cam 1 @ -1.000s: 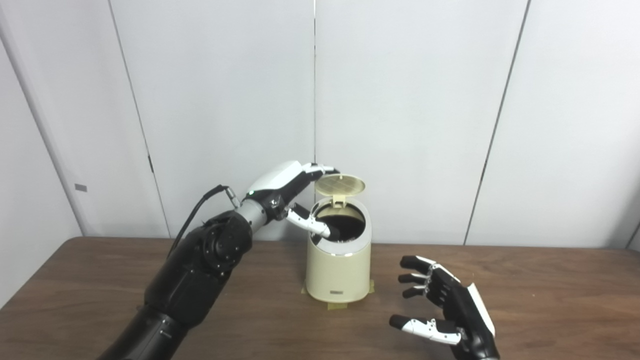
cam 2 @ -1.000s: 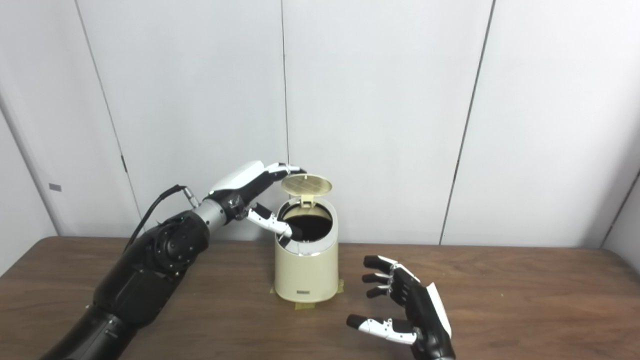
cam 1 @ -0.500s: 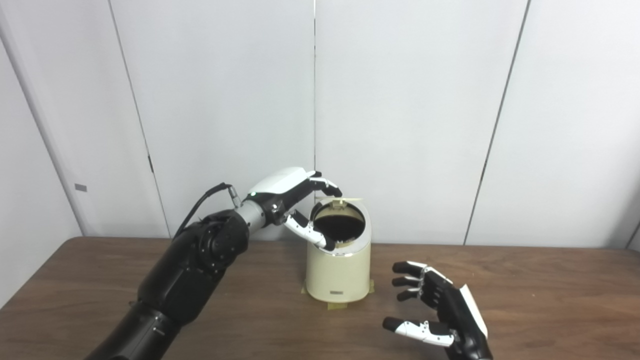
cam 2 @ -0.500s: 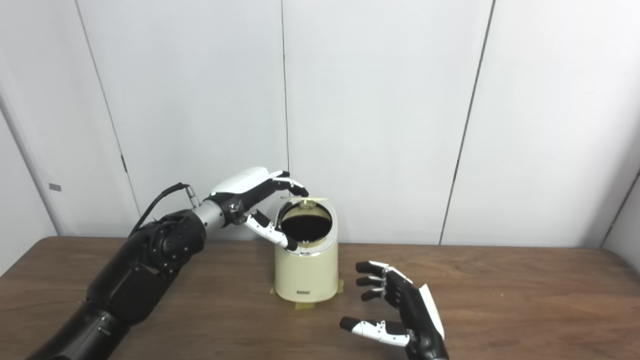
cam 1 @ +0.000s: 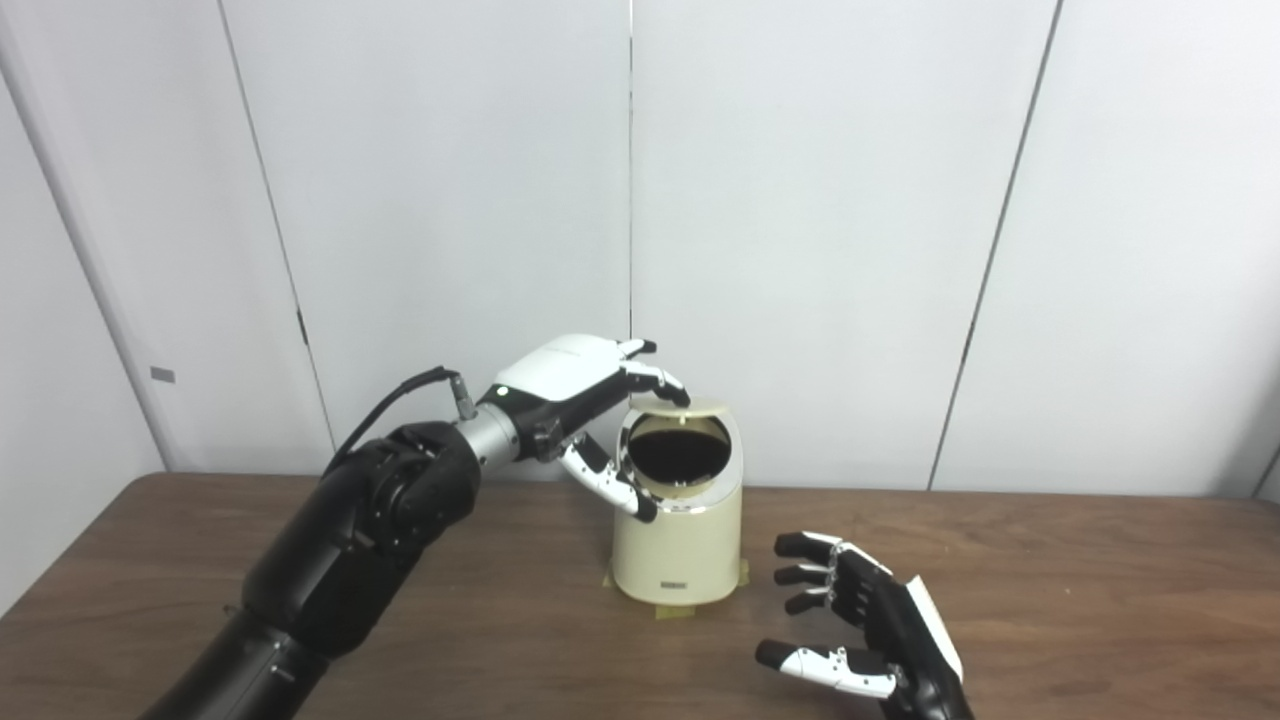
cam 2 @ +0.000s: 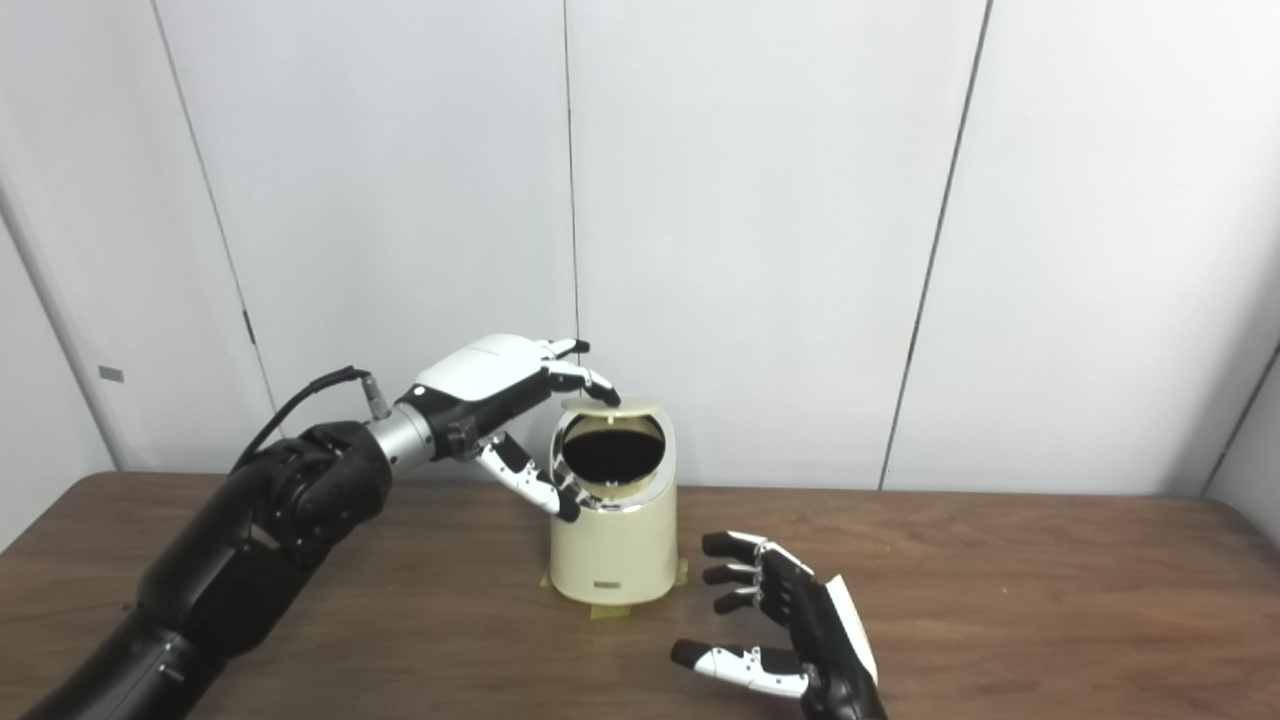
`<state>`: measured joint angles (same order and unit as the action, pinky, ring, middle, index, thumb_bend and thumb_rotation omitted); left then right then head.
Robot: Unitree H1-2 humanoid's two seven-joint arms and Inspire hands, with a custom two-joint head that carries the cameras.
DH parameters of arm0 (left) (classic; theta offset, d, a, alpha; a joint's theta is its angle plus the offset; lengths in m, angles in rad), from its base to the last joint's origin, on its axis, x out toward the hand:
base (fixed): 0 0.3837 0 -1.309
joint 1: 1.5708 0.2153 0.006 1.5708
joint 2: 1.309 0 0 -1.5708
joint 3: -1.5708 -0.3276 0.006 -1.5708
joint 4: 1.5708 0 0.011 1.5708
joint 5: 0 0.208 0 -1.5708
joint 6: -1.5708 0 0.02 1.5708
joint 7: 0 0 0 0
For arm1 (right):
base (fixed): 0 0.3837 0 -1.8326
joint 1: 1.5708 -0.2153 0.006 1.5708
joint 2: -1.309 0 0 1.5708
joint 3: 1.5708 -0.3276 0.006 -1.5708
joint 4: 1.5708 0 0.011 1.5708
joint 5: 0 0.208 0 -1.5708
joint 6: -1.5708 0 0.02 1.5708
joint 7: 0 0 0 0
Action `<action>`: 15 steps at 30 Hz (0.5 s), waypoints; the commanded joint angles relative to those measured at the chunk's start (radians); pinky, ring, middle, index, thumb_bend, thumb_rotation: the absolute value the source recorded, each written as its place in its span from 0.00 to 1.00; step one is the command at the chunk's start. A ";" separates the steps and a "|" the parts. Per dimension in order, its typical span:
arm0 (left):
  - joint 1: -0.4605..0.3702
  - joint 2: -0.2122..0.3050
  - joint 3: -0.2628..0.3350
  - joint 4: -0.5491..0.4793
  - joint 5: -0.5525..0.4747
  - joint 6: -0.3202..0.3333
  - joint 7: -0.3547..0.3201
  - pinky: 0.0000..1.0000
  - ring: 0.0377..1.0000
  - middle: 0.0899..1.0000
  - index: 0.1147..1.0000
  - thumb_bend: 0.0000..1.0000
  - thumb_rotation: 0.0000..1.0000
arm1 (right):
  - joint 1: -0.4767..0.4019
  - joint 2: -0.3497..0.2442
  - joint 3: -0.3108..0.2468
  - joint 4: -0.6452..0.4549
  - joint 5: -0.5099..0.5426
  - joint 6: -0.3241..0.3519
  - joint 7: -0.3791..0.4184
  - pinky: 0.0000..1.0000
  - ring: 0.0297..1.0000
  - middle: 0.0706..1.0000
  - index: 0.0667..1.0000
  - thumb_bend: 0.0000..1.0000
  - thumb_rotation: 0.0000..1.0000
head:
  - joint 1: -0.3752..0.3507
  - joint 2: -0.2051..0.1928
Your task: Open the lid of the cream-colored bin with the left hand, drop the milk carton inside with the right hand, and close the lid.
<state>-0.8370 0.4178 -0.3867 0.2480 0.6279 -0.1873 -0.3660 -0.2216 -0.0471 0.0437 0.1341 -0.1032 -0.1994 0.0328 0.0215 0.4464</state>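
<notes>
Fingers [cam 1: 665,385] of the left robot hand [cam 1: 585,385] rest spread on the cream bin's [cam 1: 678,555] half-lowered lid [cam 1: 690,407]; the right robot hand [cam 1: 870,640] hovers spread, empty, above the desk [cam 1: 1050,600].

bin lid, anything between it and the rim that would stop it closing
Nothing visible in the gap. The lid is tipped low over the bin opening, left hand fingers on its top edge, thumb outside the rim. The right hand waits open above the table.
</notes>
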 commanded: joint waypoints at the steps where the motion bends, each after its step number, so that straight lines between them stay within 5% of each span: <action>1: -0.034 0.012 0.007 -0.034 0.010 -0.030 0.019 1.00 1.00 0.80 0.76 0.95 0.32 | -0.042 0.007 0.000 -0.037 -0.002 -0.009 -0.011 0.55 0.67 0.73 0.69 0.79 0.22 | 0.000 0.001; 15: 0.047 -0.011 -0.043 -0.056 0.090 -0.115 0.038 1.00 1.00 0.77 0.75 0.94 0.32 | -0.043 0.017 -0.001 -0.056 -0.006 -0.003 -0.017 0.56 0.68 0.73 0.67 0.76 0.17 | -0.009 0.012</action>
<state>-0.7503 0.4065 -0.4284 0.2107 0.6980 -0.2878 -0.3439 -0.2225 -0.0355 0.0437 0.1148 -0.1080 -0.1745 0.0280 0.0123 0.4571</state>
